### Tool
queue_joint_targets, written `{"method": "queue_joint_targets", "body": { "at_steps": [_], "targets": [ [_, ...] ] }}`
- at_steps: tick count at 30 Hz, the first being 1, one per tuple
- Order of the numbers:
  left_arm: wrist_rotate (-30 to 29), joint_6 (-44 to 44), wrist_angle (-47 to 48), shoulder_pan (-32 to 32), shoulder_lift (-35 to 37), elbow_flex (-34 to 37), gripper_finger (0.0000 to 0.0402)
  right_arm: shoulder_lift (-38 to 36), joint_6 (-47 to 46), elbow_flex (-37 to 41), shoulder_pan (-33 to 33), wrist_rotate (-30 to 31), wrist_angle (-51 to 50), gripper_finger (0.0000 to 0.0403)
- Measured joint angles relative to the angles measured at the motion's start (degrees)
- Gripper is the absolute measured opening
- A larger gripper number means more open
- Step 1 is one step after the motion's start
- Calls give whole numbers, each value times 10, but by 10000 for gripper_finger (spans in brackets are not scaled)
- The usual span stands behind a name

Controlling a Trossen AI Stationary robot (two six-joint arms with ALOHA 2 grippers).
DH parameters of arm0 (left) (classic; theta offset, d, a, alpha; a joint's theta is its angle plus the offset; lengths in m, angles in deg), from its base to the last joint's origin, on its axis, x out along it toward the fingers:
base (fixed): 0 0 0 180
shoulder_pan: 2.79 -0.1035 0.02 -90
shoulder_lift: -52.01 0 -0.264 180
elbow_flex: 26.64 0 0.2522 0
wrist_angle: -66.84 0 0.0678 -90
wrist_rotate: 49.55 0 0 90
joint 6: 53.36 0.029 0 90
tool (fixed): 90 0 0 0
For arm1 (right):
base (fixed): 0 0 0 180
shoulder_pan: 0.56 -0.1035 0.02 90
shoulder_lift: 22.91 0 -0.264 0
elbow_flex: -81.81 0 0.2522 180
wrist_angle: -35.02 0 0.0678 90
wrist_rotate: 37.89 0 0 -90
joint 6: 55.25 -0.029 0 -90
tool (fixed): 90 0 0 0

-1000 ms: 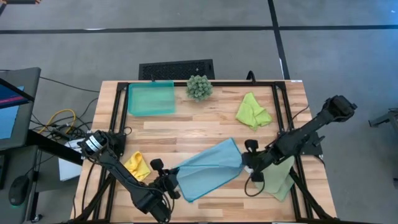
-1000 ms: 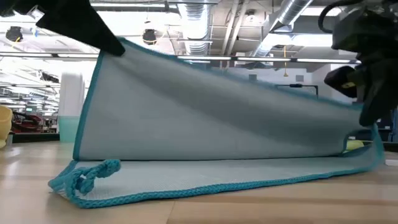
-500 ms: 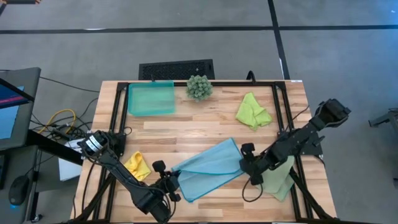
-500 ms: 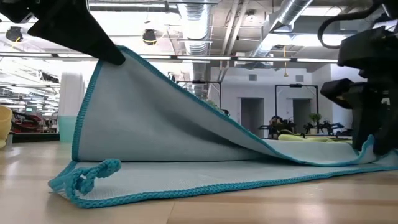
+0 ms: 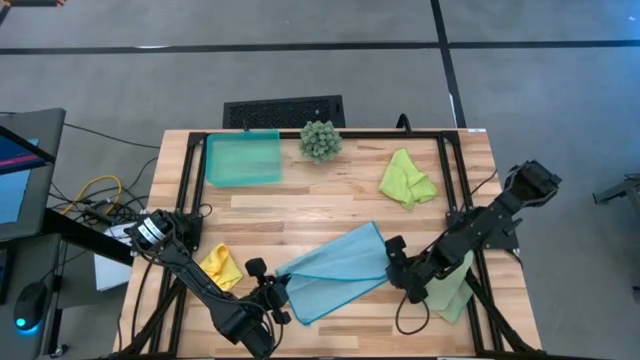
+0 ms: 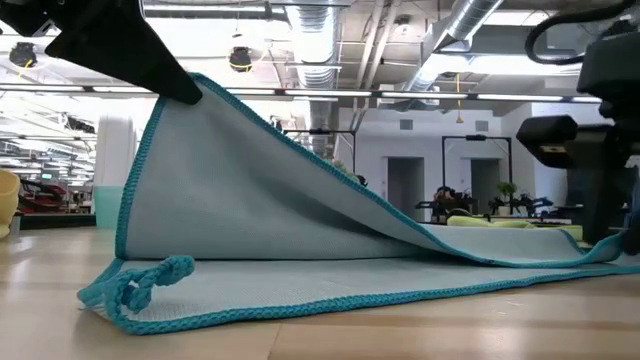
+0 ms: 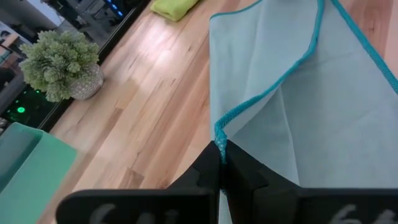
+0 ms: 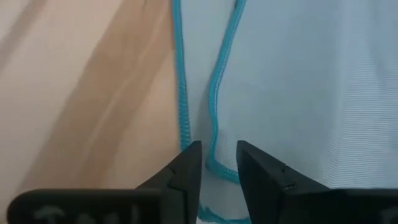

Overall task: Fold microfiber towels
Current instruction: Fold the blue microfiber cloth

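The left gripper [image 7: 221,163], clamped on a lifted corner of the light blue towel [image 5: 335,270] lying near the surface's front, is nearer than the right gripper [image 8: 216,163], its fingers apart over the towel's opposite doubled edge.

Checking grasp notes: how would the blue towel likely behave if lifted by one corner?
Probably floppy: the blue towel sags from the corner that the left pincer pinches. Likely light, since a corner pinch holds the flap up. Its free edge lies flat beside the right pincer.
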Motion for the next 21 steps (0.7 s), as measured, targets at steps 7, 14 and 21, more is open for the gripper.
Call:
{"method": "queue_joint_targets", "body": {
  "at_steps": [7,14,21],
  "targets": [
    [4,0,0,0,0,0,0,20,13,0,0,30,10,79],
    [25,11,-5,0,0,0,0,-18,-10,-29,0,23,-21,10],
    [26,17,-19,0,0,0,0,-14,-22,-31,8,-23,-29,121]
  ]
}}
